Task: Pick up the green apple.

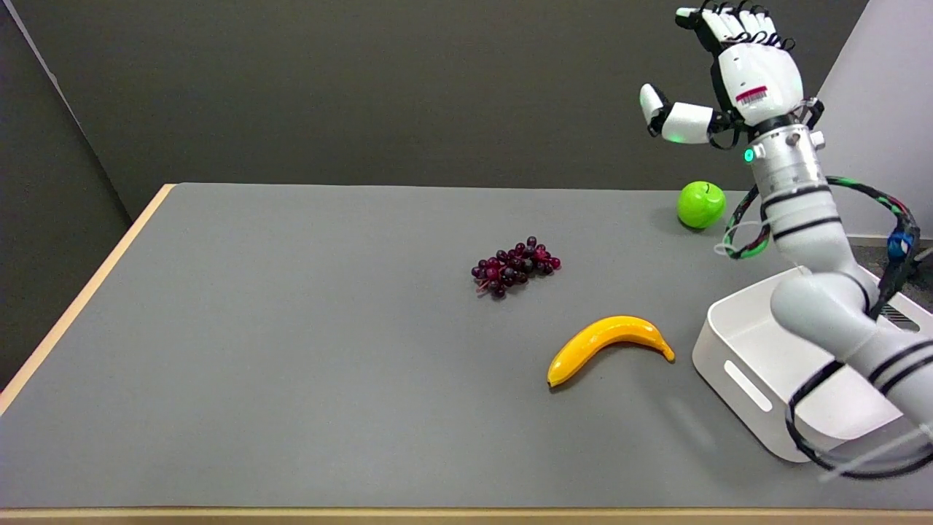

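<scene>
The green apple sits upright on the grey table near its far right edge, stem up. My right hand is raised in the air well above the apple and slightly to its right. Its fingers are spread, the thumb sticks out to the left, and it holds nothing. The white forearm runs down in front of and right of the apple, not touching it.
A bunch of dark red grapes lies mid-table. A yellow banana lies nearer the front, right of centre. A white bin stands at the right edge under my arm. Dark walls stand behind the table.
</scene>
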